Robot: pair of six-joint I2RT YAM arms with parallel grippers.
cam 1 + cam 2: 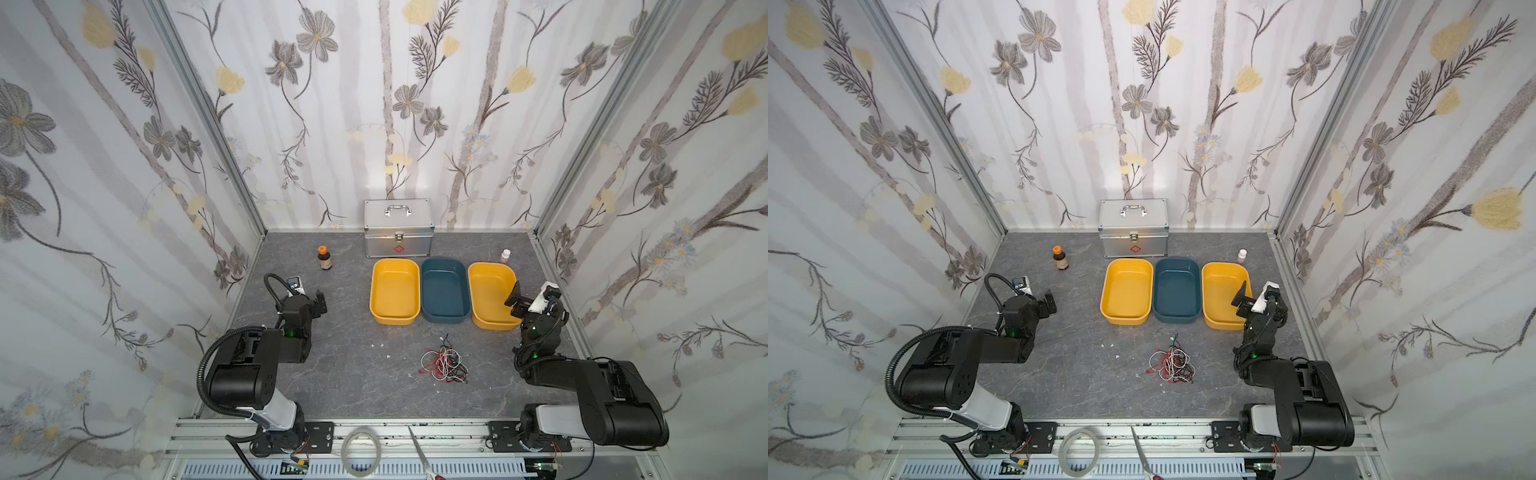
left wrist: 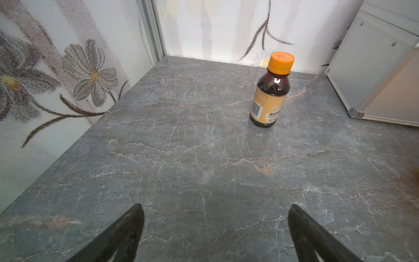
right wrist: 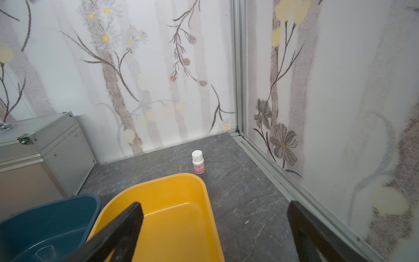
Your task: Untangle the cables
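The cables (image 1: pixel 444 365) lie as one tangled heap of thin black, white and red wires on the grey tabletop, in front of the tubs; both top views show the cables (image 1: pixel 1170 365), neither wrist view does. My left gripper (image 1: pixel 320 305) hovers far to the left of the heap, open and empty, with bare table between its fingers in the left wrist view (image 2: pixel 215 206). My right gripper (image 1: pixel 516 296) is up by the right yellow tub's near corner, behind and to the right of the heap. It is also open and empty (image 3: pixel 215 203).
Behind the heap, a yellow tub (image 1: pixel 395 291), a blue tub (image 1: pixel 444 291) and a second yellow tub (image 1: pixel 492 295) stand in a row. At the back are a metal case (image 1: pixel 398 228), a brown bottle (image 1: pixel 325 258) and a small white bottle (image 1: pixel 505 255). A tape ring (image 1: pixel 344 451) and scissors (image 1: pixel 419 453) lie on the front rail.
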